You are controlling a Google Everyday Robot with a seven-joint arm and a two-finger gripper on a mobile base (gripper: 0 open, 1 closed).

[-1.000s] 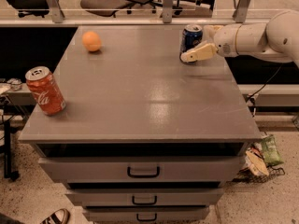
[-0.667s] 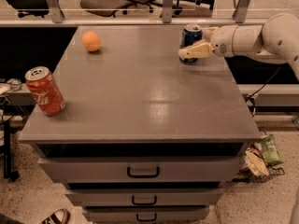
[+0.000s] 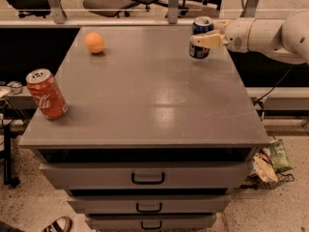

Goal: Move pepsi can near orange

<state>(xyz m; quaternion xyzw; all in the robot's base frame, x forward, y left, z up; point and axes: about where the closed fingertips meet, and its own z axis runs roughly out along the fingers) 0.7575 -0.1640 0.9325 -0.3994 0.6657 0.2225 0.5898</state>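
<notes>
The pepsi can (image 3: 201, 27), dark blue with a silver top, is upright at the back right of the grey cabinet top (image 3: 154, 95). My gripper (image 3: 199, 35) reaches in from the right and is shut on the can. One cream finger (image 3: 208, 40) crosses the can's front and the other is hidden behind it. The can's base looks just off the surface. The orange (image 3: 95, 42) lies at the back left, far to the left of the can.
A red Coca-Cola can (image 3: 46, 94) stands near the front left edge. The cabinet has drawers (image 3: 147, 178) below. Office chairs (image 3: 113, 1) stand behind the table. A basket with snack bags (image 3: 273, 161) sits on the floor at right.
My gripper has closed around the pepsi can and risen slightly, taking the can up a little with it. The orange and the Coca-Cola can have not moved.
</notes>
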